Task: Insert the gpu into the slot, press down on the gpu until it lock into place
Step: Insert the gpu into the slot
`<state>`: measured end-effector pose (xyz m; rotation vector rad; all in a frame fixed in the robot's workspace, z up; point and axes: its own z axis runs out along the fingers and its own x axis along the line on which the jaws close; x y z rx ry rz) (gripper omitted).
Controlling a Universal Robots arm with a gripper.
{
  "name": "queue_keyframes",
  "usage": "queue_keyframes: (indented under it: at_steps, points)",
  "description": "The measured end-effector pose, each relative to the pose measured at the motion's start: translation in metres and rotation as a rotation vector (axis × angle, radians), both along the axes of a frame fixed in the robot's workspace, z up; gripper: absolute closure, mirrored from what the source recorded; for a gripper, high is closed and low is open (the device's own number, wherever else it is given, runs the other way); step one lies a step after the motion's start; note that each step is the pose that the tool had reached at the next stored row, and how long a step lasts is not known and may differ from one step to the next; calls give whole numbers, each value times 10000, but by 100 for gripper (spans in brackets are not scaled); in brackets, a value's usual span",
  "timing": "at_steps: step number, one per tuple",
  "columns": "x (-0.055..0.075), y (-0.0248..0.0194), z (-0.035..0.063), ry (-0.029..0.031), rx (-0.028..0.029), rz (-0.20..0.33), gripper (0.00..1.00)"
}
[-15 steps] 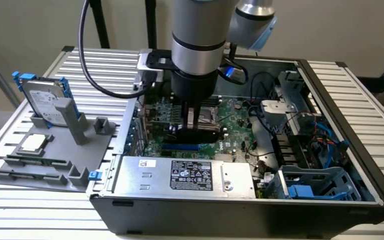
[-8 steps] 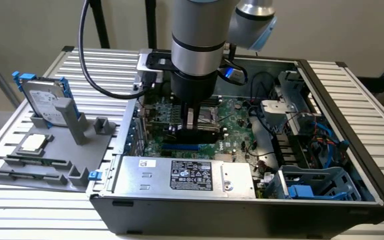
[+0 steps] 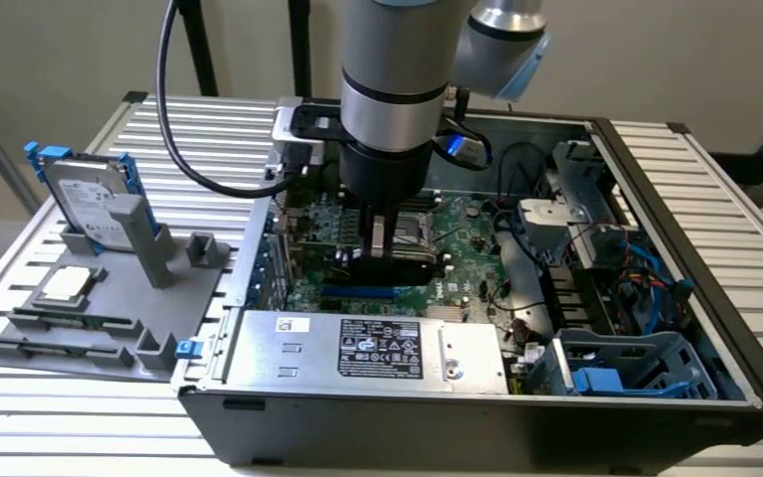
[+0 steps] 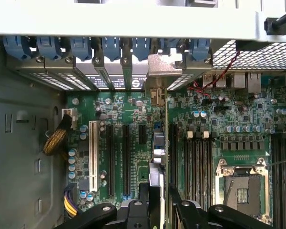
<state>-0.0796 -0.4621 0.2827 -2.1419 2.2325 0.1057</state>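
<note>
Now the claw (image 4: 158, 193) stands part open, astride the gpu (image 4: 158, 157), which is upright and edge-on on the green motherboard (image 4: 219, 119), beside the blue slot (image 3: 355, 294).

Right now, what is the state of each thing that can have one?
gpu, upright on edge over the slot; locked or not, cannot tell.
slot, partly showing beside the gpu.
gripper, low, right at the gpu.
computer case, lying open.
hard drive, upright in its holder.
</note>
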Motion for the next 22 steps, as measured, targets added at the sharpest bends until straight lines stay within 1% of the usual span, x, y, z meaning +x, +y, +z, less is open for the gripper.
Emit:
queue_keyframes:
  at_steps: [14,22]
  points:
    - [-32,23,-30,0,-1,-67,74]
    - [-49,28,-45,14,-2,-72,74]
